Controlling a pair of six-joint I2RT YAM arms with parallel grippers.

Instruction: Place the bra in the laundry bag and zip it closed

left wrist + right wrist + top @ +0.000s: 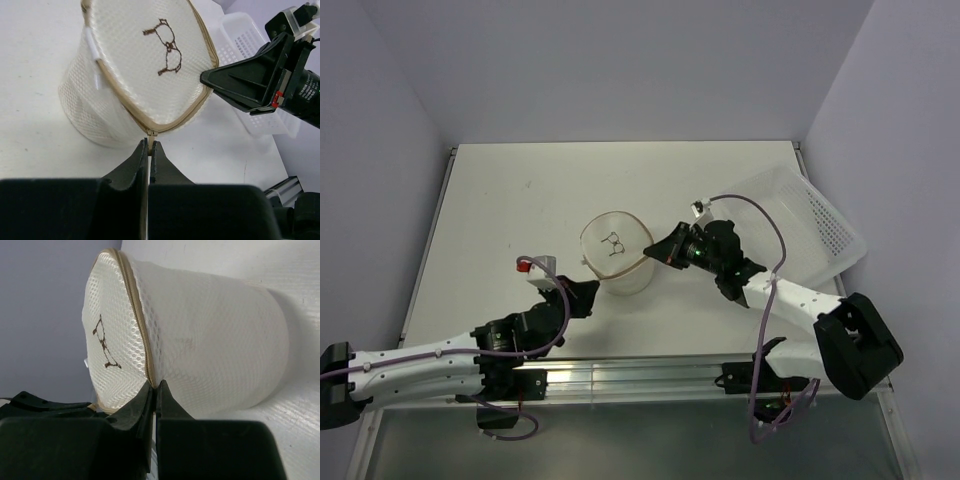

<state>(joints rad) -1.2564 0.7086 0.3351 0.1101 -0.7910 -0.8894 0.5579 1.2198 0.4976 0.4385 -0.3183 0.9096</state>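
Zipping step: the laundry bag [615, 250] stands mid-counter [520, 200], the bra probably inside, unseen. The left gripper [149, 146] clenches the zipper pull [150, 134] and the right gripper [154, 386] pinches the tan rim [140, 330]. Next, the pull must travel around the rim while the bag is braced.

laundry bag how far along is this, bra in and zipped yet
Nearly done, it seems: no bra shows outside, so it is likely inside the laundry bag, though the mesh hides it. The zip looks closed along most of the visible rim, but still open beside the pull. In hand: the left gripper pinches the zipper pull, the right gripper pinches the rim. Left: close the last stretch, then let go.
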